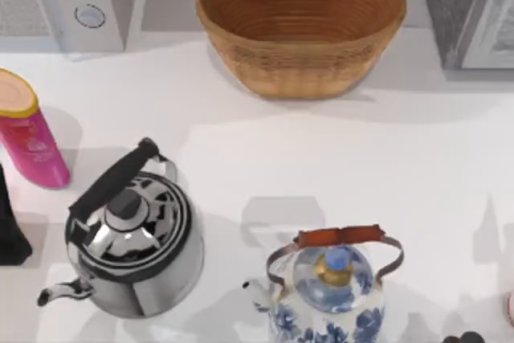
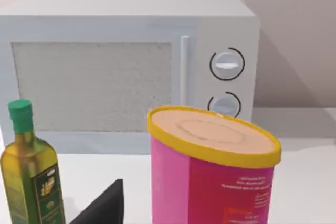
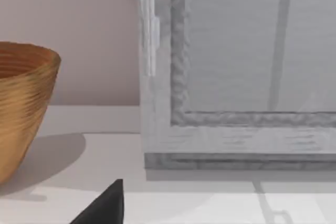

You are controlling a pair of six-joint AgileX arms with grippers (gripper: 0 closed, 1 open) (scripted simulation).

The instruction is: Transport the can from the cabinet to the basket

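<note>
Basket near right end effector, apart.

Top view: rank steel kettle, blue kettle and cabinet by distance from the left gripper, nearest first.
From the left gripper, at the table's left edge:
1. Steel kettle, lower left, just beside the gripper.
2. Blue kettle, lower centre.
3. Cabinet, upper right corner, across the table.

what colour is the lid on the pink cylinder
The lid on the pink cylinder is tan with a yellow rim, clearest in the left wrist view.
</note>
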